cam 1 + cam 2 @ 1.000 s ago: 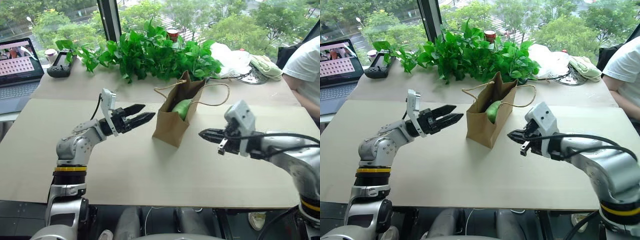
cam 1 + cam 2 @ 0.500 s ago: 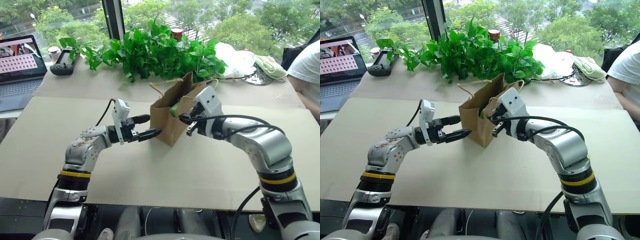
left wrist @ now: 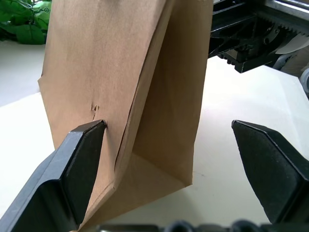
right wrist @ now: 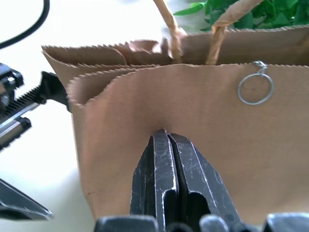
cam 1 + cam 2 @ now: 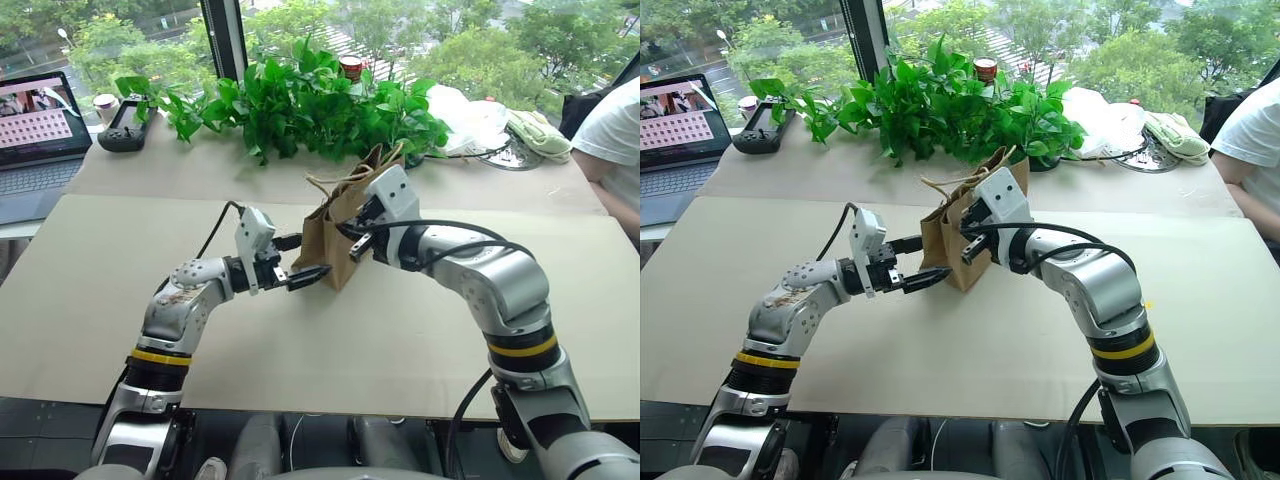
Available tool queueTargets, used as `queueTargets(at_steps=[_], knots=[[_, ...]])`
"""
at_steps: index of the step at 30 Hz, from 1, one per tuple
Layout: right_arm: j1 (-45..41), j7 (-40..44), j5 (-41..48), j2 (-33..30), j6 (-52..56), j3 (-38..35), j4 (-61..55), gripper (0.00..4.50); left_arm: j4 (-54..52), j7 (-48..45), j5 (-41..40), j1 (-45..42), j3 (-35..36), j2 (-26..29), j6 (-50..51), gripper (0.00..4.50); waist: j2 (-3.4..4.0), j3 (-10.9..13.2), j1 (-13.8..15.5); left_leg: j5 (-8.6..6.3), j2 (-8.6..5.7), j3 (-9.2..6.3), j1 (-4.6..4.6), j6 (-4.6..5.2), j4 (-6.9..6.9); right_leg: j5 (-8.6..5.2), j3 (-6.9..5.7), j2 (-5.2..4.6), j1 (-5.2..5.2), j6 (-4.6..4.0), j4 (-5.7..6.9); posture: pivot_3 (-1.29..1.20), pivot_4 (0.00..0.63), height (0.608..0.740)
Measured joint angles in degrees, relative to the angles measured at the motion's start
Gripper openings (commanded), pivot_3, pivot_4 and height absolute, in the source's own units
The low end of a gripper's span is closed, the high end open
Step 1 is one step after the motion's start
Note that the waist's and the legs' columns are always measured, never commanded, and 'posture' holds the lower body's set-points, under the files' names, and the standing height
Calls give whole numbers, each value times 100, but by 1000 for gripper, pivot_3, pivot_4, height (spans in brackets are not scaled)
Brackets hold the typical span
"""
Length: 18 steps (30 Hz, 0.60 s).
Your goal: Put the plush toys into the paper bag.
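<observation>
The paper bag (image 5: 333, 235) is standing upright on the beige surface (image 5: 300, 340), near the middle, in front of the row of leafy plants (image 5: 300, 100). Its twisted cord handles are rising at the mouth. In the right wrist view a small wire ring (image 4: 255, 89) is hanging against the bag's upper wall.

The left hand (image 5: 305, 262) is sitting at the bag's lower left side with its fingers spread wide. In the left wrist view one finger (image 3: 82, 164) is touching the bag's wall just beside a fold, while the other finger is standing well apart from the bag over bare surface. It is gripping nothing.

The right hand (image 5: 352, 238) is reaching in from the right, fingers pressed fully together. In the right wrist view its closed tips are pushing against the bag's wall just below the serrated top edge, and the paper is dimpling slightly there. It is holding nothing.

The plush toys cannot be made out; the bag's inside is hidden.

A laptop (image 5: 35, 125) is lying at the far left and a white plastic bag (image 5: 465, 120) to the right of the plants. A person's sleeve (image 5: 610, 130) is showing at the right edge.
</observation>
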Motion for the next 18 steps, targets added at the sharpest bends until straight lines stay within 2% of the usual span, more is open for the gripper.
queueTargets(at_steps=[18], knots=[[0, -129, -10, 235, 221, 0, -11, 19, 492, 1092, 902, -190, -308, -847, -632, 4500, 0, 0, -6, 0, 0, -5, 0, 0, 0, 0, 0, 0, 0, 0, 1, 0, 150, 740]])
